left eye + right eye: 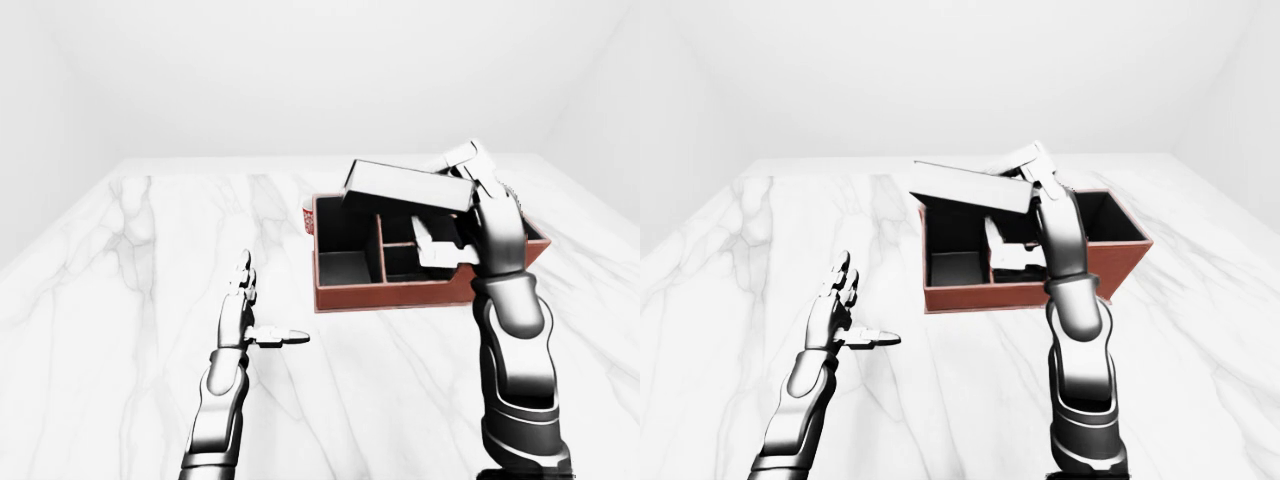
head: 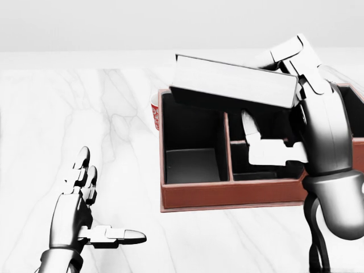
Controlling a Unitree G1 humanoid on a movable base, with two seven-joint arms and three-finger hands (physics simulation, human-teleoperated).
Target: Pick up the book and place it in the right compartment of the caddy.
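The book (image 2: pixel 233 85) is a pale grey slab, held tilted above the top edge of the red-brown caddy (image 2: pixel 227 196) in the head view. It spans the caddy's left and middle parts. My right hand (image 2: pixel 267 85) is shut on the book's right end, with fingers (image 2: pixel 287 52) over it and the thumb (image 2: pixel 250 128) under it. My right forearm hides much of the caddy's right compartment. My left hand (image 2: pixel 108 199) is open and empty over the marble table at the lower left.
A red and white object (image 2: pixel 154 114) stands against the caddy's outer left wall. The caddy's left compartment is empty. The white marble table (image 2: pixel 114 114) stretches around the caddy, with white walls beyond.
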